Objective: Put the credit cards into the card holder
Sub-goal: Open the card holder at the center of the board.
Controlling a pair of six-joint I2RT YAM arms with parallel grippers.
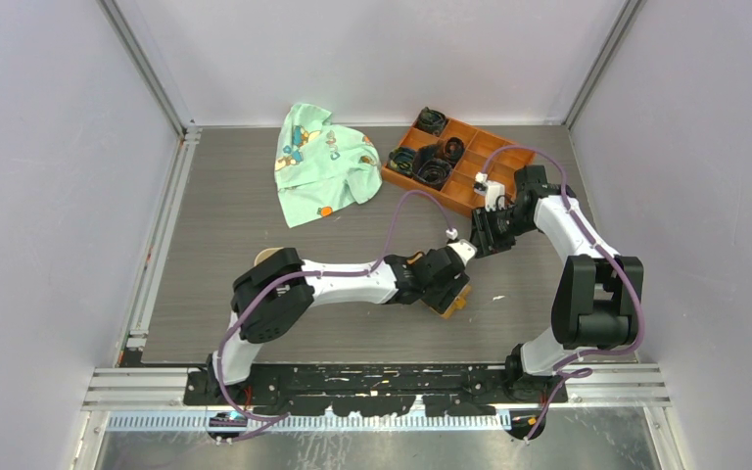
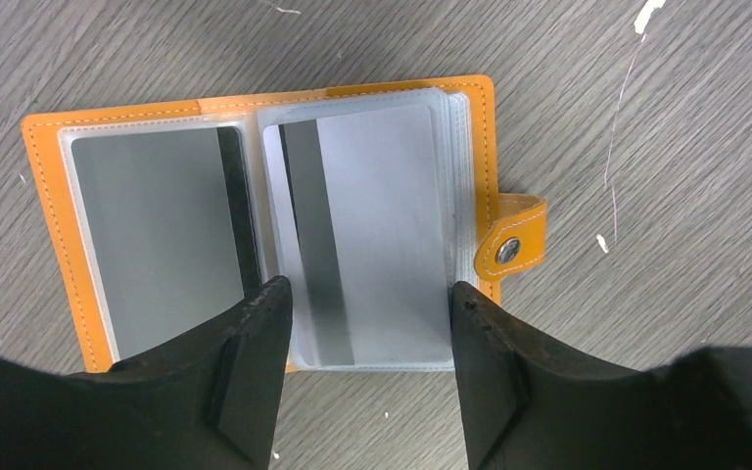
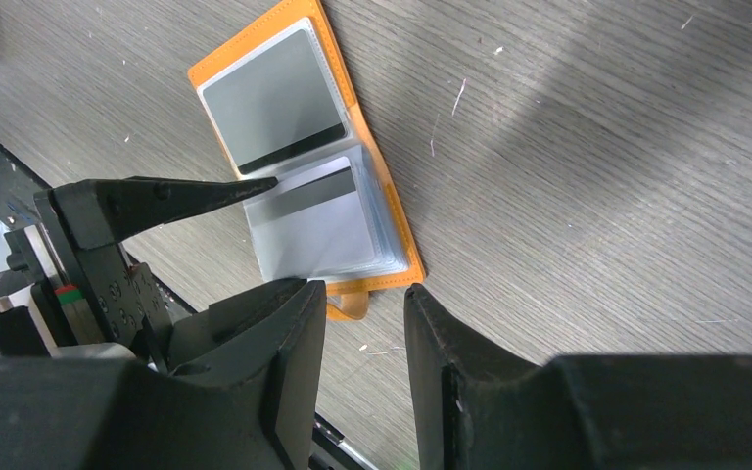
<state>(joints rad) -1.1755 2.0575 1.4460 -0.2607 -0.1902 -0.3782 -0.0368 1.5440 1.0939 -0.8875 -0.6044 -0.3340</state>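
Straddling the credit card point(image 2: 382, 196) on the snap side of the card holder point(image 2: 44, 196), the left gripper point(image 2: 369, 289) stands spread. The right gripper point(image 3: 360, 294) hangs parted and empty. The card looks stiff, light and slick, so pinch its long edges.

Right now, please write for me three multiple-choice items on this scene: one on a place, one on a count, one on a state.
1. In the top view, where is the orange compartmented plastic tray relative to the pale green printed cloth?
A) left of it
B) right of it
C) under it

2. How many grey plastic cards show in the small orange folding card holder?
A) none
B) two
C) five

3. How does the card holder lie?
A) snapped shut
B) open flat
C) standing on edge

Key: 1 B, the tray is at the cloth's right. 2 B, one card shows on each facing page. 3 B, both pages face up and the snap strap hangs loose.
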